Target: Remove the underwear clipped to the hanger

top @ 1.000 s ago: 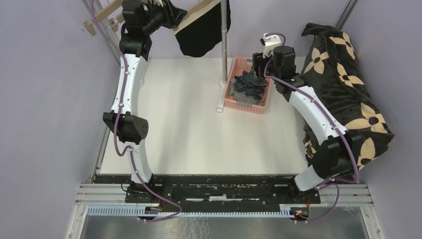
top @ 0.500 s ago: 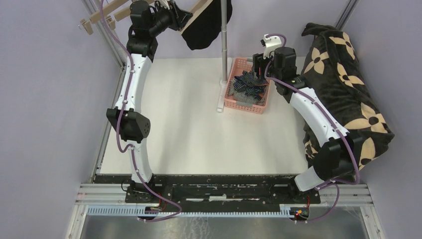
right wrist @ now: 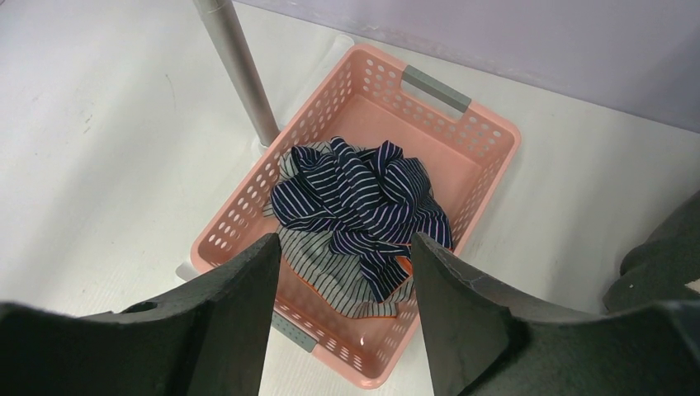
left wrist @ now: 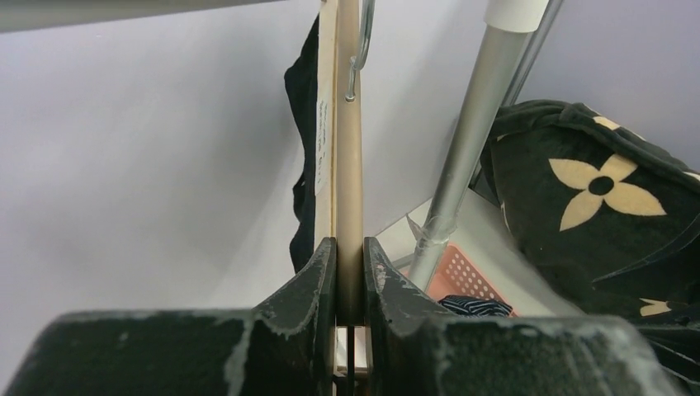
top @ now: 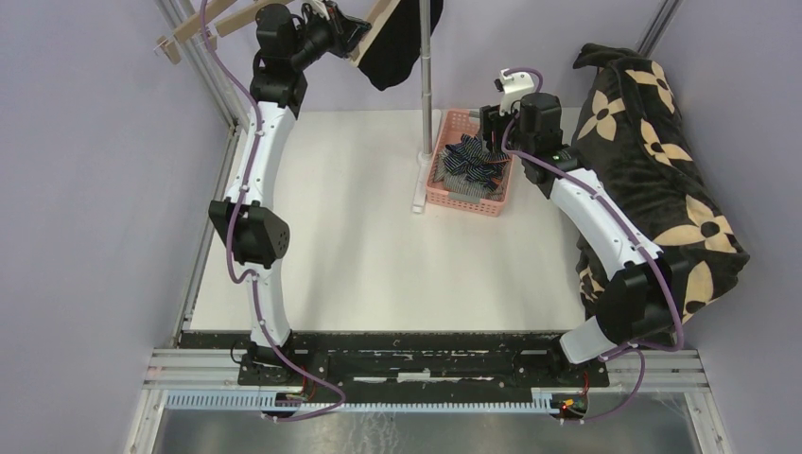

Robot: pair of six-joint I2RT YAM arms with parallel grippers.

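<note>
The plain black underwear (top: 390,52) hangs clipped to the wooden hanger (top: 380,14) at the top, beside the metal pole (top: 426,76). My left gripper (top: 352,30) is shut on the hanger bar (left wrist: 348,165); the black cloth (left wrist: 302,148) hangs just behind the bar. The navy striped underwear (right wrist: 363,198) lies on the grey-white patterned one (right wrist: 330,268) in the pink basket (right wrist: 462,132). My right gripper (right wrist: 338,272) is open and empty above the basket, also seen from above (top: 494,128).
The pole's base (top: 418,200) stands left of the pink basket (top: 444,194). A large black flower-print blanket (top: 653,170) is piled along the right side. A second wooden bar with clips (top: 194,28) sticks out at the top left.
My left gripper has swung the hanger and black underwear rightward and farther back, toward the pole. The right gripper stays over the basket.
</note>
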